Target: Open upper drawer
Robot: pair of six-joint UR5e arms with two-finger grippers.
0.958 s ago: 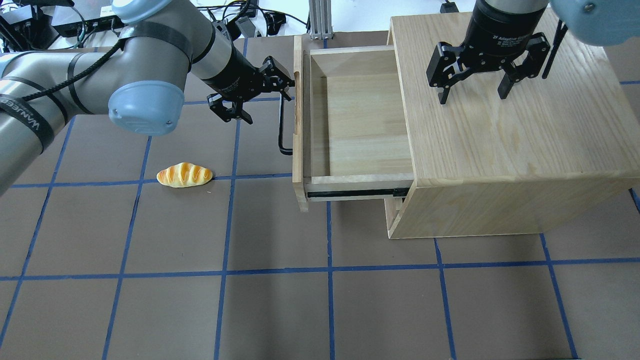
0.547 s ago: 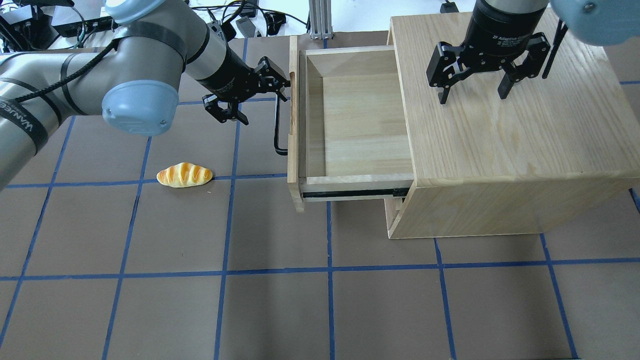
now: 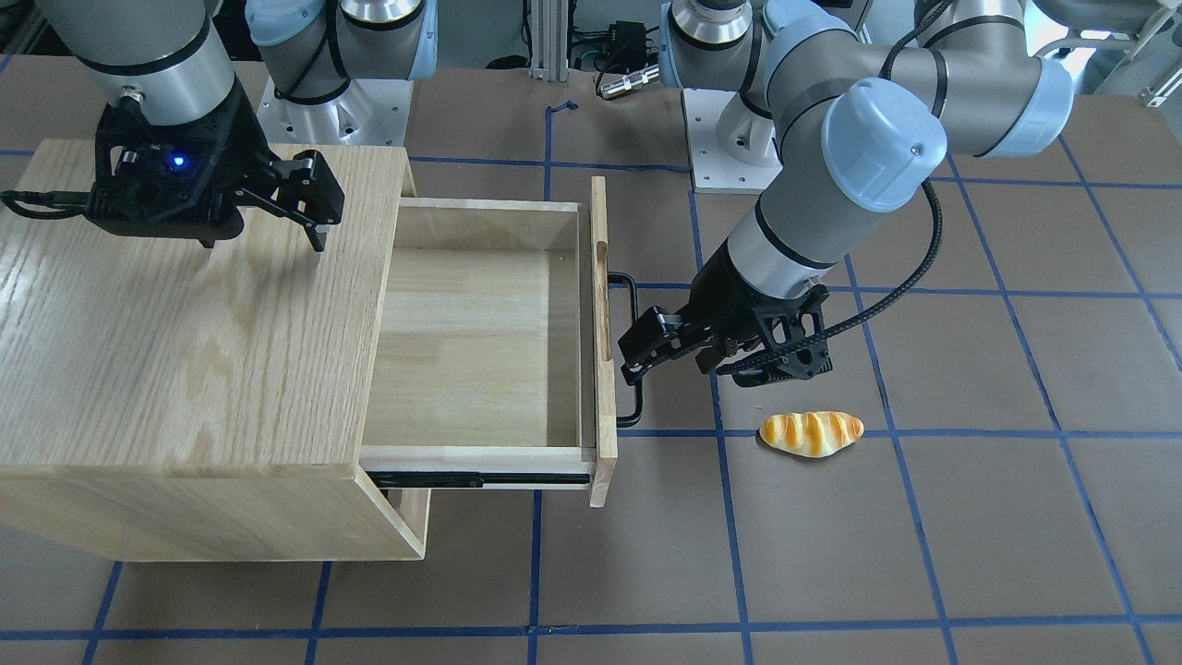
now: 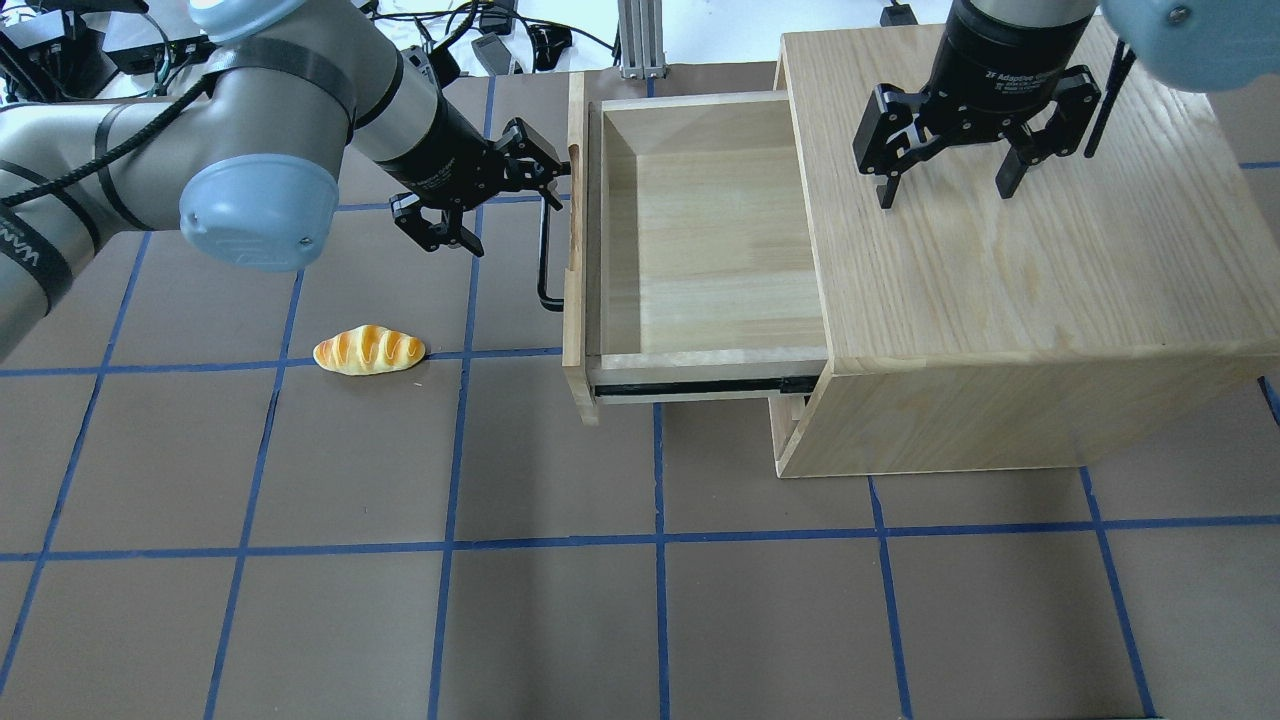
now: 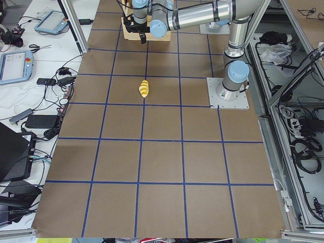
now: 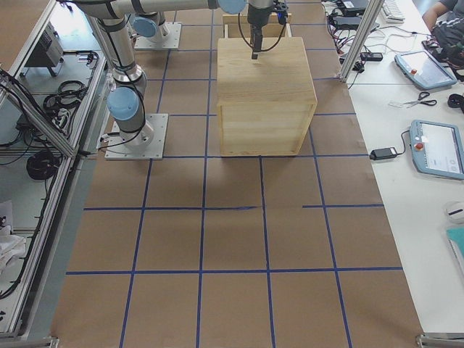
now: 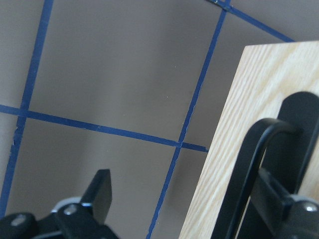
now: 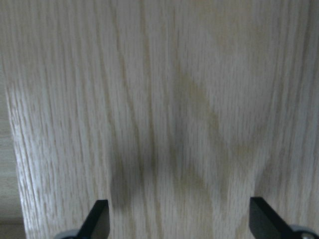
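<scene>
The upper drawer point(image 4: 720, 240) of the light oak cabinet point(image 4: 1000, 300) stands pulled far out, its pale interior empty; it also shows in the front view point(image 3: 471, 342). Its black bar handle point(image 4: 545, 250) sits on the drawer front point(image 4: 575, 250). My left gripper point(image 4: 510, 220) is open. One finger is hooked between the handle point(image 7: 249, 174) and the drawer front point(image 7: 234, 124); the other finger point(image 7: 99, 191) hangs over the table. In the front view the left gripper point(image 3: 688, 369) is beside the handle point(image 3: 633, 351). My right gripper point(image 4: 945, 195) is open, its fingertips just above the cabinet top point(image 8: 164, 99).
A toy bread roll point(image 4: 370, 350) lies on the brown mat left of the drawer, also seen in the front view point(image 3: 811, 432). The lower front panel point(image 3: 416, 517) stays in beneath the drawer. Cables and a metal post stand at the far table edge.
The left gripper has moved left with its finger behind the handle, and the drawer has slid further out of the cabinet. The right gripper has not moved.
</scene>
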